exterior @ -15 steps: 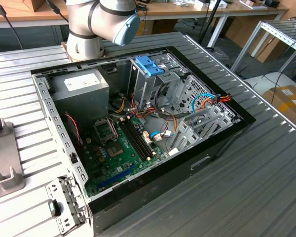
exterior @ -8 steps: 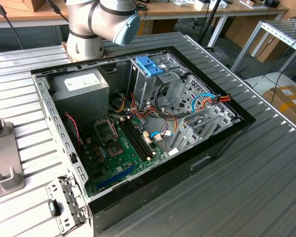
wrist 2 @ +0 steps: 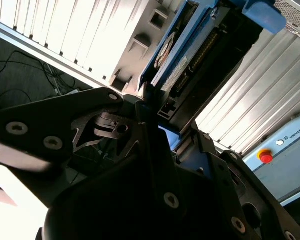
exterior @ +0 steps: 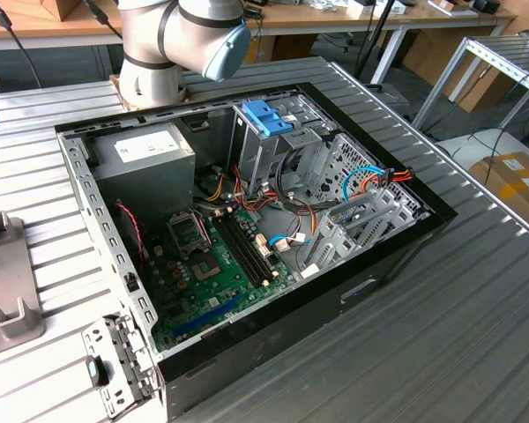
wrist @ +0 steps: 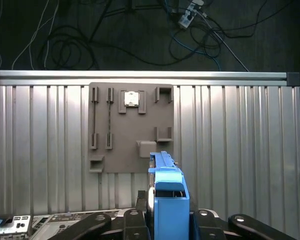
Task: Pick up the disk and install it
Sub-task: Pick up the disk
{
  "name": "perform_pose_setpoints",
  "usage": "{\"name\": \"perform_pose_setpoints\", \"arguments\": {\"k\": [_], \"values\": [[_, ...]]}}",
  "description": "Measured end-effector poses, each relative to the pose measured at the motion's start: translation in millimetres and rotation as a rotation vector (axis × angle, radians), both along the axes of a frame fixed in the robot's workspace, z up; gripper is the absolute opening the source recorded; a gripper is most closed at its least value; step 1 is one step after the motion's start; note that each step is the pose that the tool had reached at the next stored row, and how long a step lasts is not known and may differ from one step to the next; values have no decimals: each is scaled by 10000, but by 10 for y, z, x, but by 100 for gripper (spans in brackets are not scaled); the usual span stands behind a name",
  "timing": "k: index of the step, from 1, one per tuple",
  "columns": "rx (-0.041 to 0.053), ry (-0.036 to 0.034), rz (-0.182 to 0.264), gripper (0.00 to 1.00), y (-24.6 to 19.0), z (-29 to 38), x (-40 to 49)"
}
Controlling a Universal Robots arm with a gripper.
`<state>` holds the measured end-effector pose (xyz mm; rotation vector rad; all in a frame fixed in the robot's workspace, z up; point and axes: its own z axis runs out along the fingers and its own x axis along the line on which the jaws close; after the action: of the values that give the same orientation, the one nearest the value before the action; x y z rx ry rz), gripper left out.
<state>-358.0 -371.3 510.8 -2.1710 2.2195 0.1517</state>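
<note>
- Exterior view: the open computer case lies on the table, with its metal cage at its far side.
- Second wrist view: the gripper clamps the disk, whose long axis points straight out from it.
- First wrist view: the disk hangs edge-up over the table, near the grey plate.

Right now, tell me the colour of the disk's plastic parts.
Bright blue on the disk, best in the first wrist view.

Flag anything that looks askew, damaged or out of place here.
Nothing stands out. The disk sits straight, on edge, in the end effector. The open computer case lies flat on the ribbed table, its cables loose but inside.
</note>
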Motion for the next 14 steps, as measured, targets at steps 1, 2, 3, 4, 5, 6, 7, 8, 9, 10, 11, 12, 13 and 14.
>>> {"name": "perform_pose_setpoints", "arguments": {"k": [1, 2, 3, 4, 5, 6, 7, 8, 9, 10, 11, 12, 13, 14], "values": [[0, 0, 1, 37, -4, 0, 1], [0, 0, 0, 37, -9, 0, 3], [-1, 0, 0, 37, -13, 0, 4], [0, 0, 1, 37, -20, -1, 6], [0, 1, 0, 37, -28, -1, 9], [0, -1, 0, 37, -33, -2, 11], [0, 0, 1, 37, -37, -2, 13], [0, 0, 0, 37, -44, -2, 15], [0, 0, 0, 37, -50, -2, 17], [0, -1, 0, 37, -55, -3, 19], [0, 0, 0, 37, -61, -3, 21], [0, 0, 0, 37, -65, -3, 22], [0, 0, 0, 37, -72, -3, 25], [0, 0, 1, 37, -78, -4, 26]]}}
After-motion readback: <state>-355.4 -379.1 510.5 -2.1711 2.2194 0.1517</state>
